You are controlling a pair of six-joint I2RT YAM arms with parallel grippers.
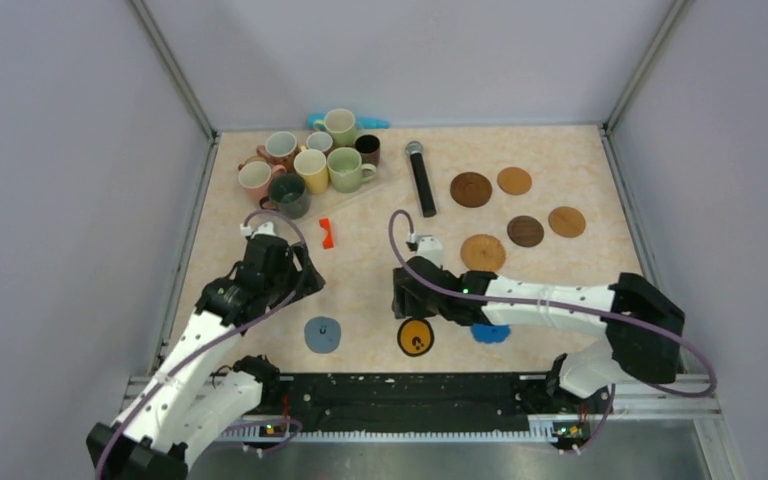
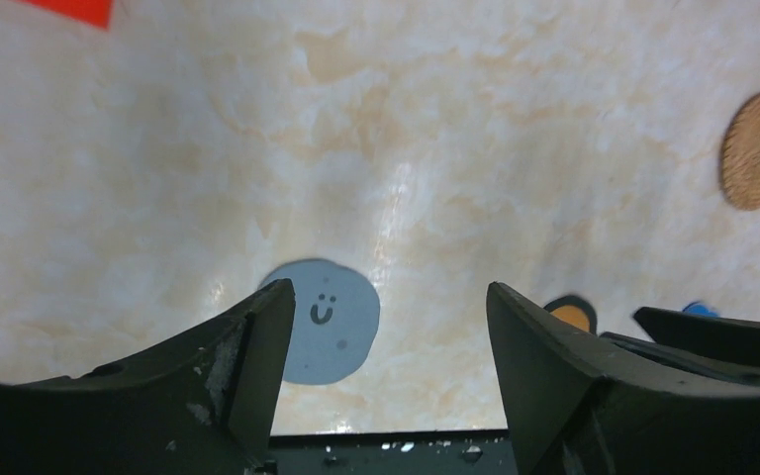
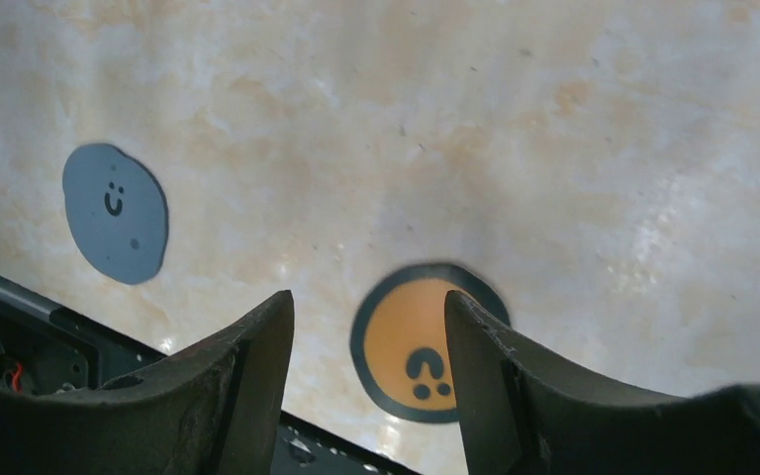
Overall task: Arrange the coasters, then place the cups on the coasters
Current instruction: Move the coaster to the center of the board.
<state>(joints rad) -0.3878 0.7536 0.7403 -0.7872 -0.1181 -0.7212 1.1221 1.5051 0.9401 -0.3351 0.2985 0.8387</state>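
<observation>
Three coasters lie flat along the near side of the marble-patterned table (image 1: 580, 160): a grey-blue coaster (image 1: 323, 334) marked with a small black smiling face, a black-and-yellow coaster (image 1: 416, 336) printed with a black curl above two dots, and a bright blue scalloped coaster (image 1: 490, 333) half hidden under the right arm. Five brown wooden coasters (image 1: 525, 231) are scattered well apart from these on the far right of the table. The cups (image 1: 311, 170), in pink, dark green, yellow, pale green, white and brown, stand bunched together at the far left corner, none on a coaster.

The left pincer (image 2: 388, 289) hangs above bare table on the far side of the grey-blue coaster, its jaws spread wide and empty, touching nothing. The right pincer (image 3: 367, 297) hovers just beyond the black-and-yellow coaster with its jaws partly spread; the disc shows between them in the right wrist view, lying on the table, not gripped.

A black microphone (image 1: 421, 178) lies between the cups and the wooden coasters, and a small red-orange piece (image 1: 327, 233) sits just beyond the left pincer.
</observation>
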